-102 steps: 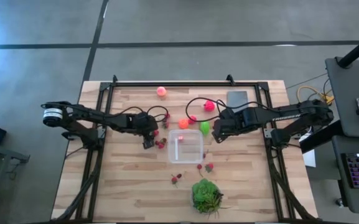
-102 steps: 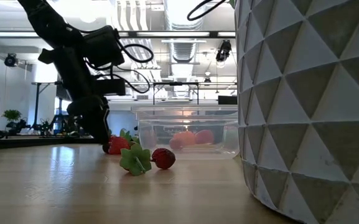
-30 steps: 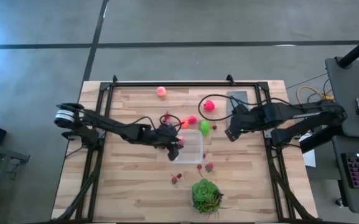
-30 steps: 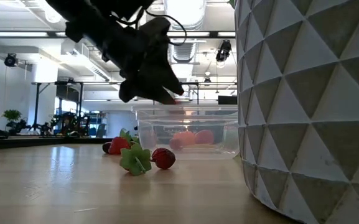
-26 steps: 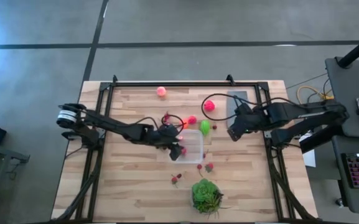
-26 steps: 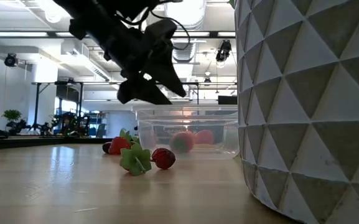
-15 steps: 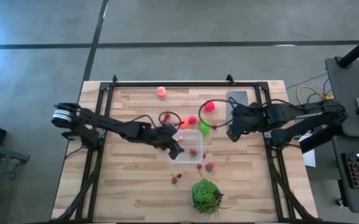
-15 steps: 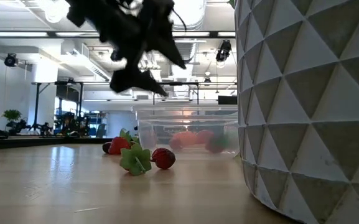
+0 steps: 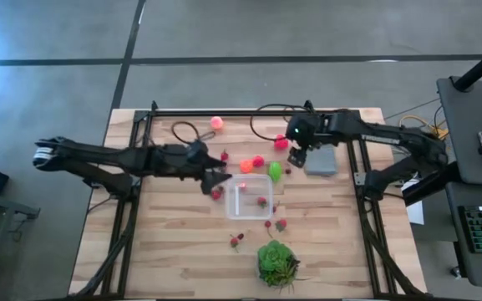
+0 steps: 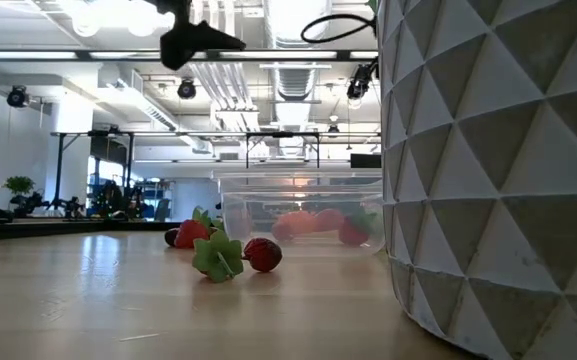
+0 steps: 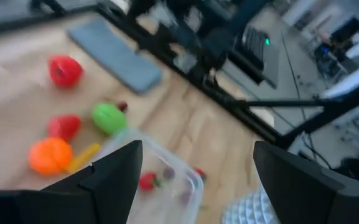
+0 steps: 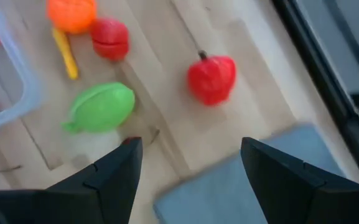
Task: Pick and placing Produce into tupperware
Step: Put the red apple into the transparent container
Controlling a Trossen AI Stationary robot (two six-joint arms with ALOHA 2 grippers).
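Left tool (image 9: 216, 176) is spread wide and empty, hanging just off the 9 o'clock side of the small clear squarish plastic tupperware (image 9: 249, 196), which sits mid-desk with a few red pieces already inside. My right tool (image 9: 297, 154) is also spread with nothing in it, up at about 1 o'clock from the container, beside the flat grey slab (image 9: 320, 159).

Loose produce is bunched along the container's 12 o'clock edge: lime-green piece (image 12: 100, 107), round red piece with a stem (image 12: 211, 78), smaller red chunk (image 12: 110, 38), orange ball (image 12: 71, 12). Looking past my right fingers, the green one is close, lying just at 9 o'clock of that tool in the overhead view, long axis running roughly 1-to-7. I'd guess the right arm takes the round red piece; left is farther off, nearer the little red berries (image 9: 216, 193) by the container's 10 o'clock corner.
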